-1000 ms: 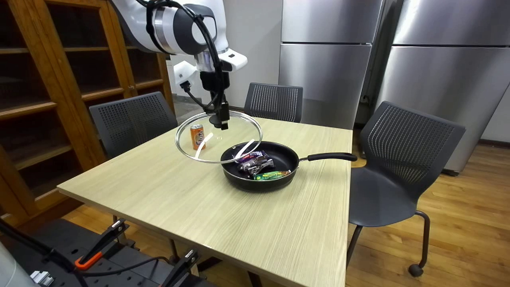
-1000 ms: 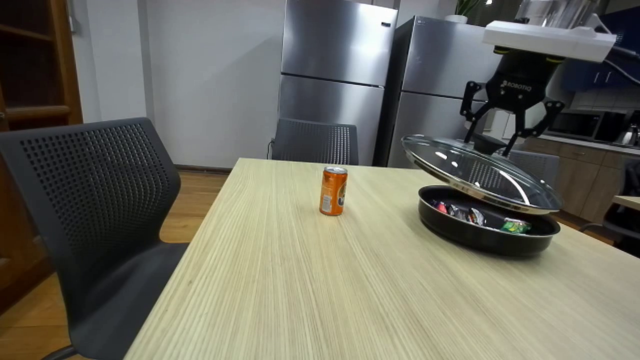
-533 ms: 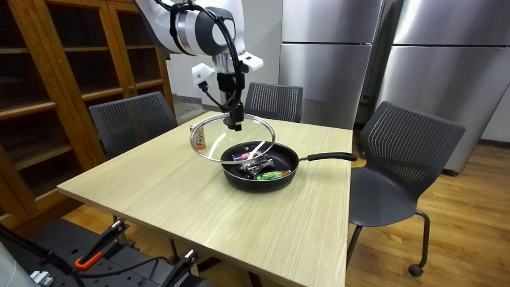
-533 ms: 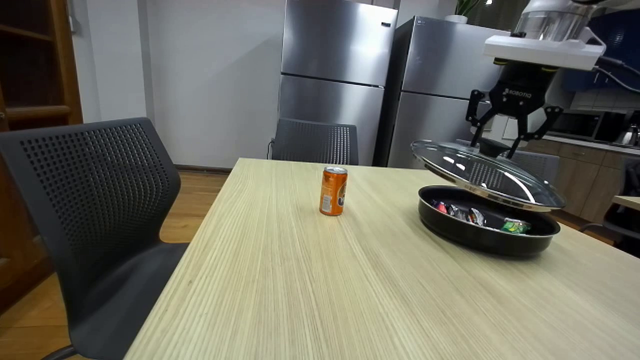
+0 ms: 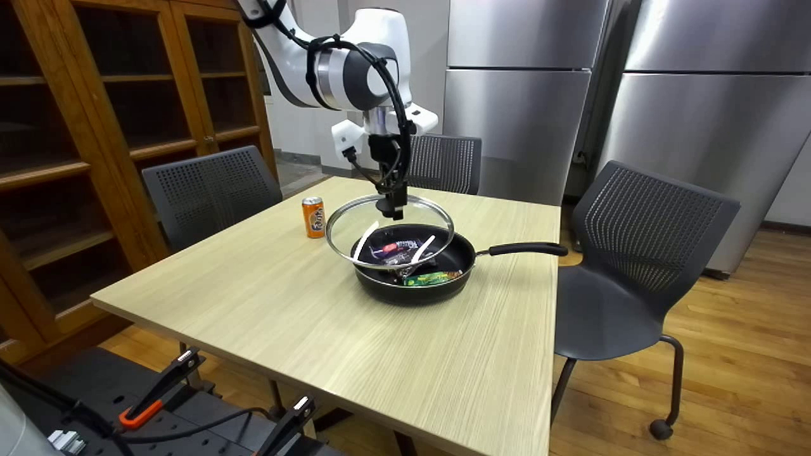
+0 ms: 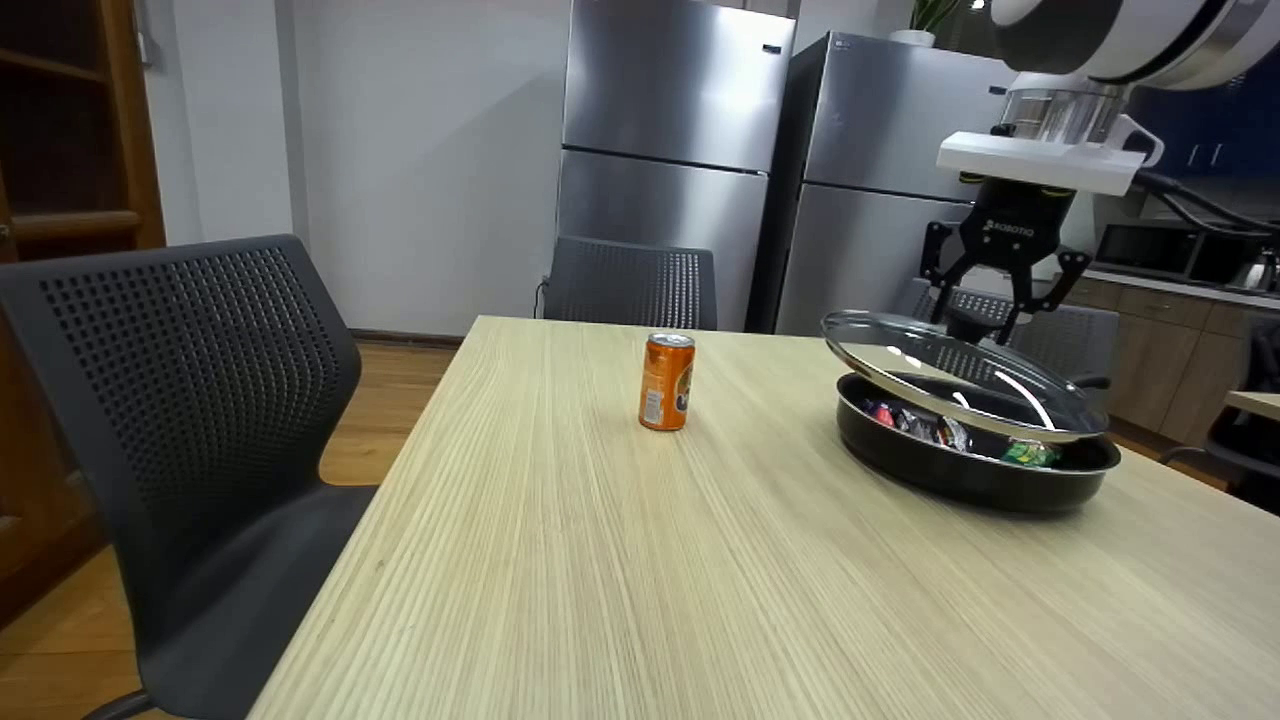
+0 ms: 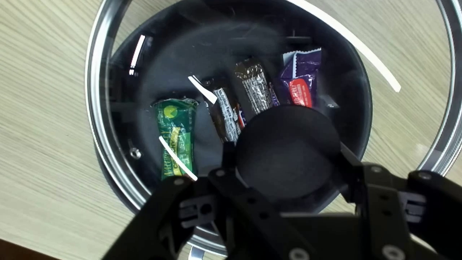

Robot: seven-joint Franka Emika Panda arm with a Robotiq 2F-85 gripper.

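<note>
Lid (image 5: 388, 235), in an exterior view, hangs under the jaws, over the pan (image 5: 412, 293), off-centre — likely needs a small sideways shift before any lowering. Arm (image 5: 355, 79) reaches across, wrist down. In an exterior view, gripper (image 6: 969, 328) points nearly straight down; lid tilts beneath the jaws, so levelling first probably helps; rim contact unclear. Wrist view: jaws pinch the black knob (image 7: 287, 151) from both sides — firm pinch, slow moves seem wise; green wrapper (image 7: 178, 144) left of jaws, under the lid.
</note>
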